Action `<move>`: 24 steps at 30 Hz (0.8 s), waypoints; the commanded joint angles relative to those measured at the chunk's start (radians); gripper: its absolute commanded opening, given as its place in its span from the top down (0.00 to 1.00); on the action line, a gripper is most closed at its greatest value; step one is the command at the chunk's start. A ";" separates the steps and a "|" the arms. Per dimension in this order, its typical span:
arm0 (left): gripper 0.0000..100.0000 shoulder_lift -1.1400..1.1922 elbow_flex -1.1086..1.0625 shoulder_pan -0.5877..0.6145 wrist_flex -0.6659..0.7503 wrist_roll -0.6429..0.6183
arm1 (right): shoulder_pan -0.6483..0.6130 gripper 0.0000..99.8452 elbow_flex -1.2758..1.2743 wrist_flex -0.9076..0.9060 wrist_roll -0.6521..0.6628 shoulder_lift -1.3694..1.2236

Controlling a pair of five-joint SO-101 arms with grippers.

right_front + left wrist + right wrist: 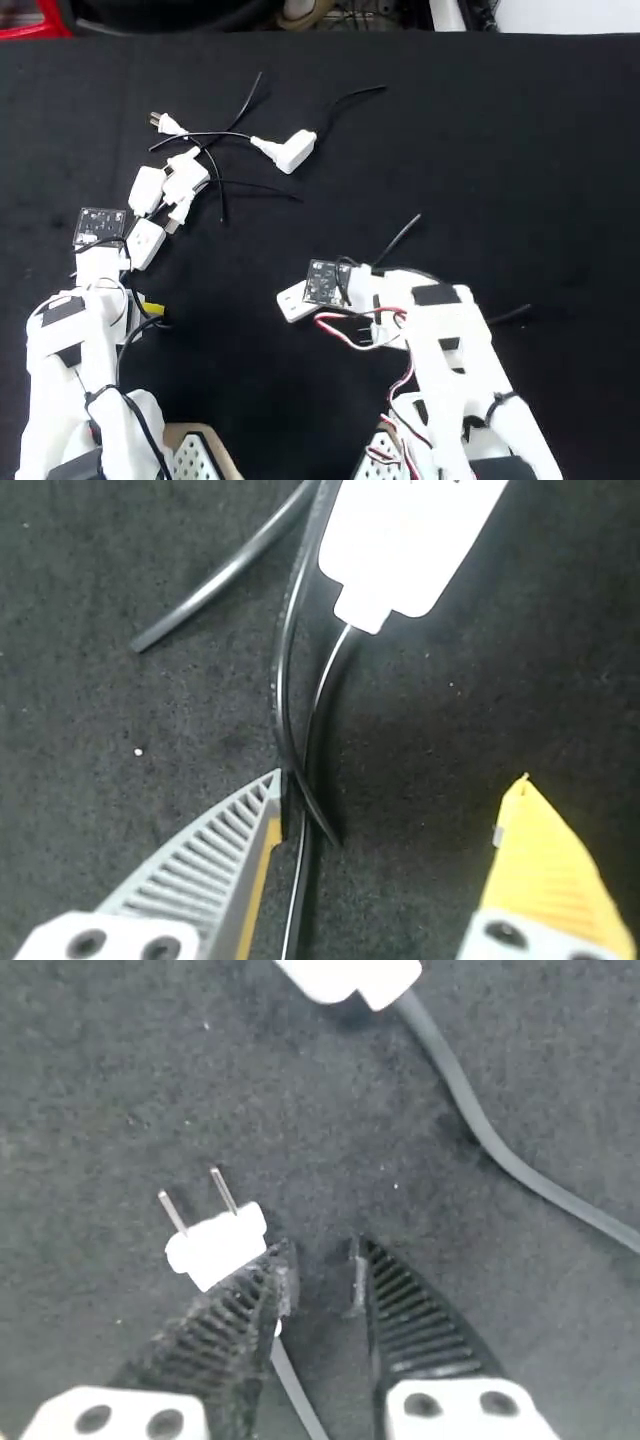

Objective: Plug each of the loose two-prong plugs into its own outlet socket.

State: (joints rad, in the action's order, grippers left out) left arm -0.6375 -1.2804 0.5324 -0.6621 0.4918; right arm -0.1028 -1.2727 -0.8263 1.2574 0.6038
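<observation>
On the black tabletop (520,150), the right fingers (405,1315) stood slightly parted and empty, a loose two-prong plug (213,1243) just beside one of them. The left fingers (225,855) gaped wide over black cables (283,700), holding nothing; from above we saw white plugs (147,188) clustered ahead of them.

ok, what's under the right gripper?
The right gripper is open over bare black cloth. A white two-prong plug lies beside one finger, outside the gap, with its prongs pointing away. Its cable passes beneath that finger, so that stretch is hidden.
</observation>
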 commanded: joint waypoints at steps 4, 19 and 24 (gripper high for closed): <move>0.67 -0.015 0.002 -0.015 0.012 0.008 | -0.014 0.89 0.088 -0.121 -0.031 -0.012; 0.67 -0.015 0.001 -0.015 0.012 0.008 | -0.110 0.89 0.059 -0.370 0.018 0.182; 0.67 -0.015 0.001 -0.015 0.012 0.008 | -0.091 0.89 0.007 -0.324 0.046 0.182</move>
State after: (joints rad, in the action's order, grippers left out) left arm -0.6375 -1.2804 0.5294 -0.6621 0.4918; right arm -0.2010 -1.2513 -1.1807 1.2774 0.7649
